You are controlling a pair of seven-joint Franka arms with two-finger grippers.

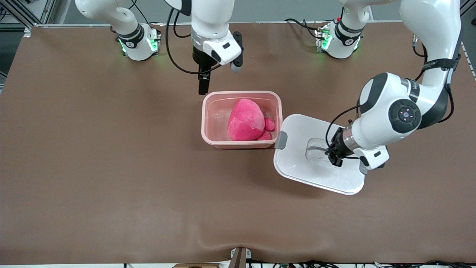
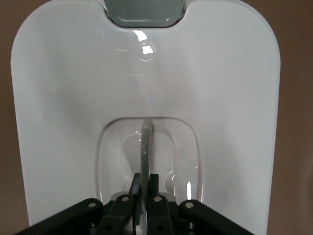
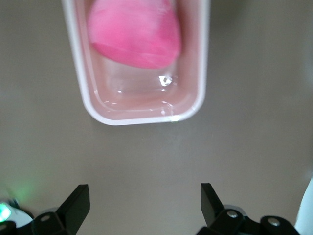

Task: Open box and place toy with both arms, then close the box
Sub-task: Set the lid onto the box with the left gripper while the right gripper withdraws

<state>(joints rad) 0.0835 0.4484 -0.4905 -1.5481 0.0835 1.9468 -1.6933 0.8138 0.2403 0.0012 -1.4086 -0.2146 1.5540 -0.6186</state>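
Note:
The pink tub of the box (image 1: pixel 208 119) stands open at the table's middle, with the hot-pink toy (image 1: pixel 245 120) lying inside it. The tub (image 3: pixel 88 93) and toy (image 3: pixel 137 34) also show in the right wrist view. The white lid (image 1: pixel 297 160) with a grey clip (image 1: pixel 281 140) is held up in the air beside the tub, toward the left arm's end. My left gripper (image 1: pixel 332 155) is shut on the lid's clear handle (image 2: pixel 145 147), which stands upright between its fingers. My right gripper (image 1: pixel 202 85) is open and empty over the table just past the tub's rim, toward the robots' bases.
The brown table cover (image 1: pixel 111 167) stretches wide on all sides of the box. Both arm bases with green lights (image 1: pixel 139 44) stand along the table's edge by the robots. A cable hangs by the right arm's wrist.

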